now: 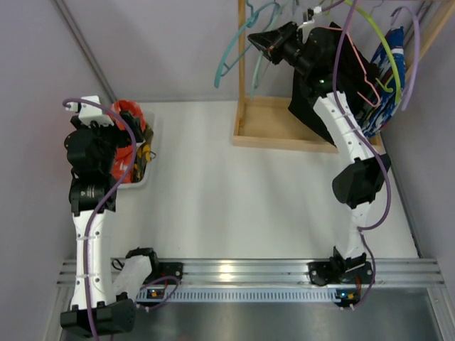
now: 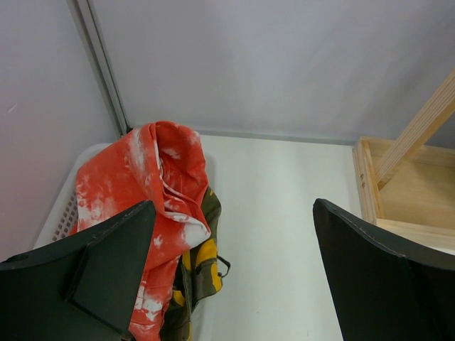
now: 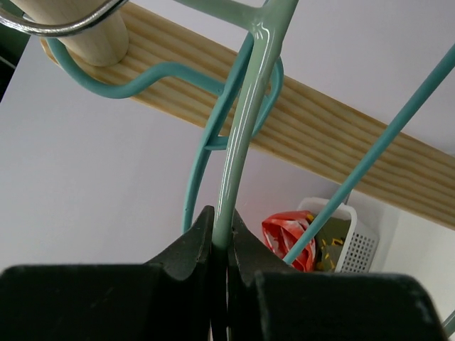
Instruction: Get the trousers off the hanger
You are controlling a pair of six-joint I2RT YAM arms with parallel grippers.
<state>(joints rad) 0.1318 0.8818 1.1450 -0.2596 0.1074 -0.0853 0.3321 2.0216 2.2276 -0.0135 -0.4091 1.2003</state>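
– Right gripper (image 3: 220, 229) sits closest to our lens. We record its jaws pressed onto the stem of a pale green hanger (image 3: 245, 121), up by the wooden rail (image 3: 341, 135).
– Agreed. Does that hanger carry cloth?
– We cannot tell; none shows in the wrist view. Black trousers (image 1: 307, 106) hang at the rack behind that arm. Red-orange trousers (image 2: 142, 177) and a camouflage pair (image 2: 202, 266) already lie in the white basket (image 2: 60, 213), below the left gripper (image 2: 233, 213), whose fingers stand spread and hold nothing.
– Hazards?
– We judge three. The stem is thin and glossy, so it may twist or slip in the pinch. A teal hanger (image 3: 163, 69) curls right beside it, and a pull could drag that one off the rail. The arm's purple cable (image 1: 388, 181) runs up among the hangers and may snag.
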